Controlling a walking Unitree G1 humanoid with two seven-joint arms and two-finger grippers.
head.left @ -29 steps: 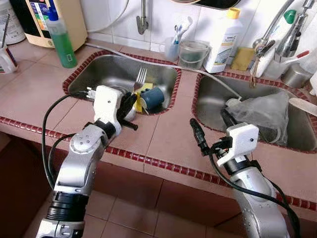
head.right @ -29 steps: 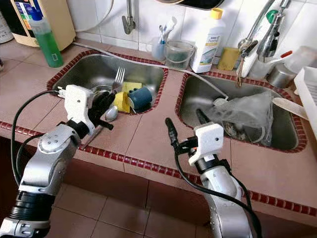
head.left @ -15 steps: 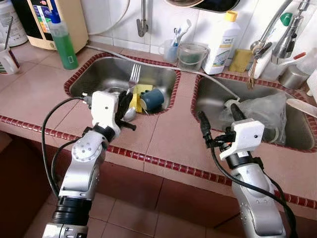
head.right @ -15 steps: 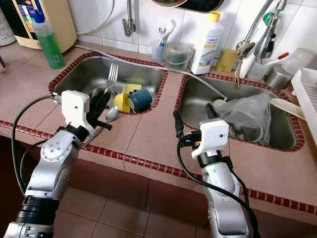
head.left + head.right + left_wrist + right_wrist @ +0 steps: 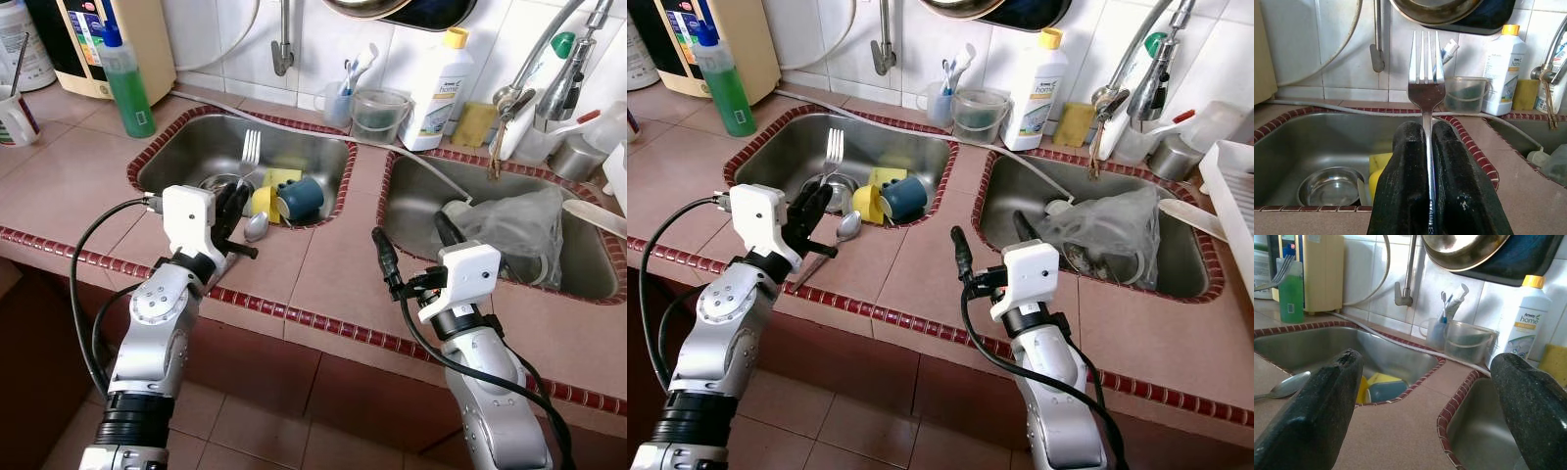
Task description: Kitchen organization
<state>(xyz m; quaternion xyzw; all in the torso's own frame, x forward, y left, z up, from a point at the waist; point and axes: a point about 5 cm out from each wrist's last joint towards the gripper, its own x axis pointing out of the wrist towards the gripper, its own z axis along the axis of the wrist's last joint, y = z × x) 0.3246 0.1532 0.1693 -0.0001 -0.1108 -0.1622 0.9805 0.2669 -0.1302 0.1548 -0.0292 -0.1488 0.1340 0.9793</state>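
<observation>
Steel fork (image 5: 1426,83) upright, tines up

Left arm is bent up at the elbow, its left gripper (image 5: 1427,161) raised with both black fingers (image 5: 1403,181) pressed tight together. Right arm reaches forward and low, right gripper (image 5: 1425,396) level, its two fingers (image 5: 1317,406) spread wide apart.

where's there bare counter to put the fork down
The strip of counter between the left sink and the right sink is bare, up to the open right gripper. The counter left of the left sink, below the green bottle, is free too. Both sinks and the back ledge are crowded.
</observation>
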